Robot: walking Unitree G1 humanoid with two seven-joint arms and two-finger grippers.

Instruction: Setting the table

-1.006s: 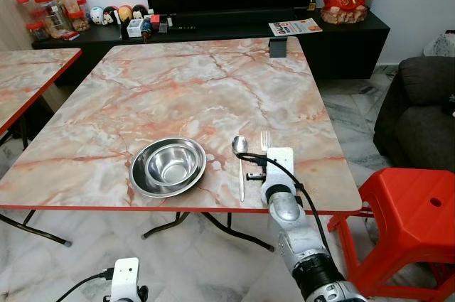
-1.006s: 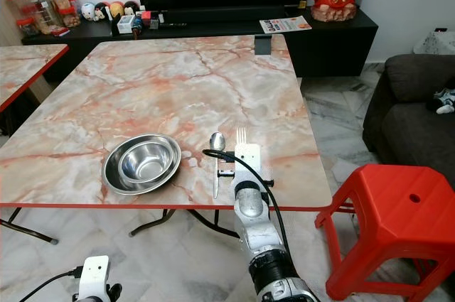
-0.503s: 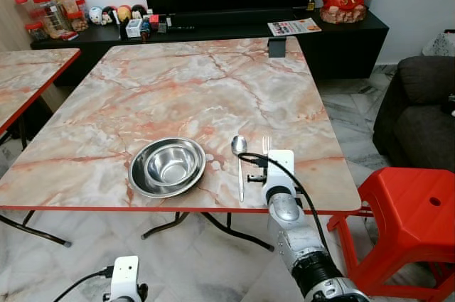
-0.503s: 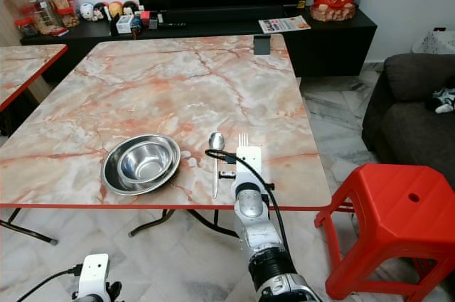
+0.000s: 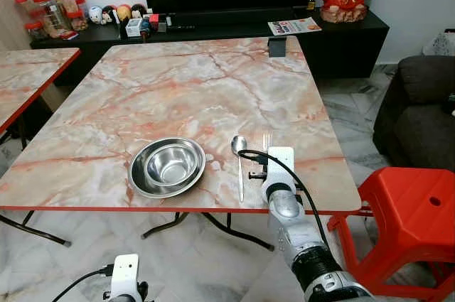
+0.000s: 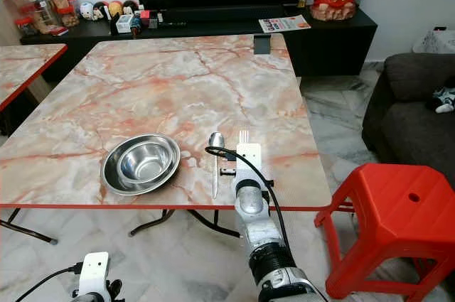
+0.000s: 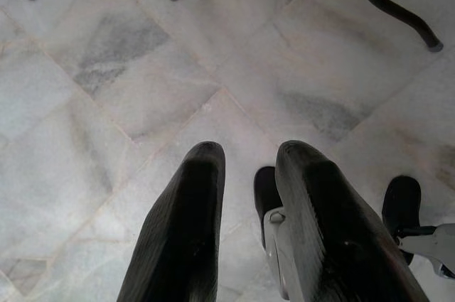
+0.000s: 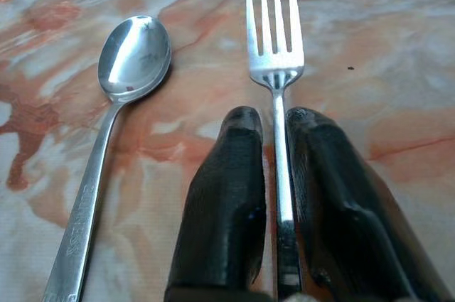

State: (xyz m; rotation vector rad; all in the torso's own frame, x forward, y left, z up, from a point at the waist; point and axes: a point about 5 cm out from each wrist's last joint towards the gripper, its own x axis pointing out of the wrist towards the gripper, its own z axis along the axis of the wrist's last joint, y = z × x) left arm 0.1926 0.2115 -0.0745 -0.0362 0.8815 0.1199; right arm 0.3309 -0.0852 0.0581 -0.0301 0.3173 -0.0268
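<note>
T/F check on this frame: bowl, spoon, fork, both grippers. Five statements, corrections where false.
1. The right gripper is closed on the fork. False: its fingers are either side of the handle, not yet closed.
2. The spoon lies inside the steel bowl. False: it lies on the table, beside the bowl.
3. The spoon lies between bowl and fork. True.
4. The left gripper holds a plate. False: it is empty, above the floor.
5. The red stool stands on the table. False: it stands on the floor.

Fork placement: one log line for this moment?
right gripper: fingers either side of fork handle on table | spoon left of fork | bowl left of spoon | left gripper: idle over floor
</note>
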